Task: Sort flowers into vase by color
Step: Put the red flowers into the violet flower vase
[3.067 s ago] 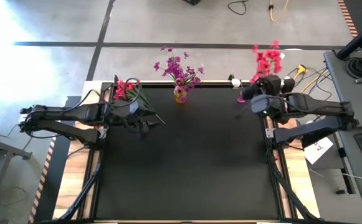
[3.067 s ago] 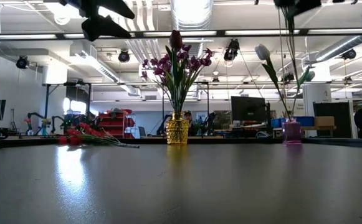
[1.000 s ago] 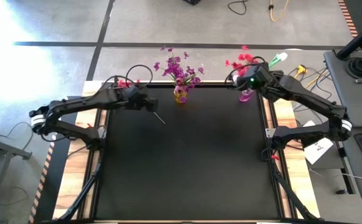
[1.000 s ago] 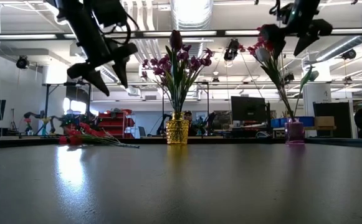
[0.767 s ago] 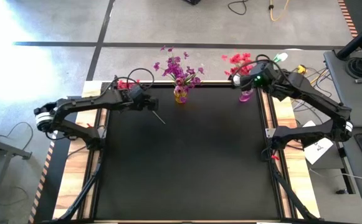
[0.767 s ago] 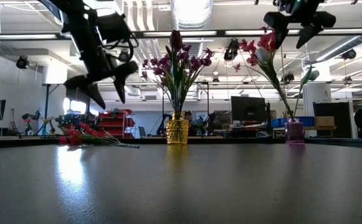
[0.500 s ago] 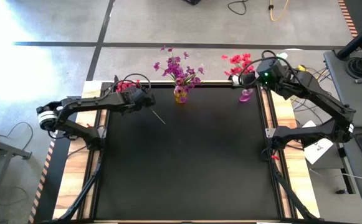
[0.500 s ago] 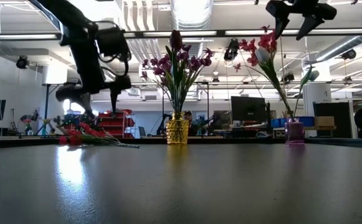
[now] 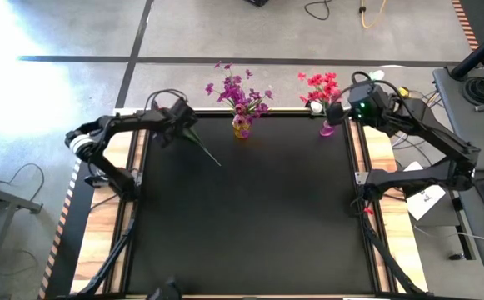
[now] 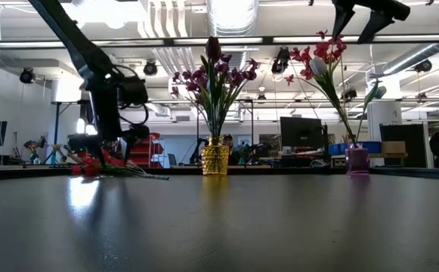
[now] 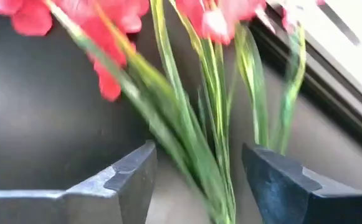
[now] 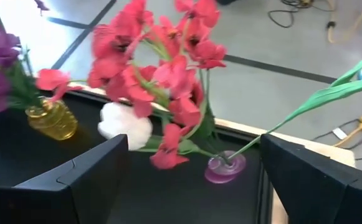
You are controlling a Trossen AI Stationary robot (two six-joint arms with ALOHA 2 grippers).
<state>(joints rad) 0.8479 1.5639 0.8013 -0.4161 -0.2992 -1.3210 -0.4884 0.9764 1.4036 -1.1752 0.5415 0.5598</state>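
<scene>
Several red flowers (image 11: 112,37) lie on the table at its far left, their green stems (image 11: 199,143) running between the open fingers of my left gripper (image 11: 196,183), which points down over them (image 9: 173,127). More red flowers (image 12: 162,68) stand in the pink vase (image 12: 225,168) at the far right, together with a white bud (image 12: 124,124). My right gripper (image 9: 356,107) hangs open above and to the right of that vase, with nothing in it. Purple flowers (image 9: 237,90) stand in the yellow vase (image 9: 242,127) at the far middle.
One long stem (image 9: 207,152) of the lying bunch reaches out over the black table top (image 9: 250,217). The two vases stand close to the table's far edge. A green leaf (image 12: 321,96) leans out of the pink vase toward the right.
My left gripper has gone down and toward the table's far left corner, onto the lying red flowers, and now straddles their stems. My right gripper has risen and drawn off to the right of the pink vase; the red flowers stay standing in it.
</scene>
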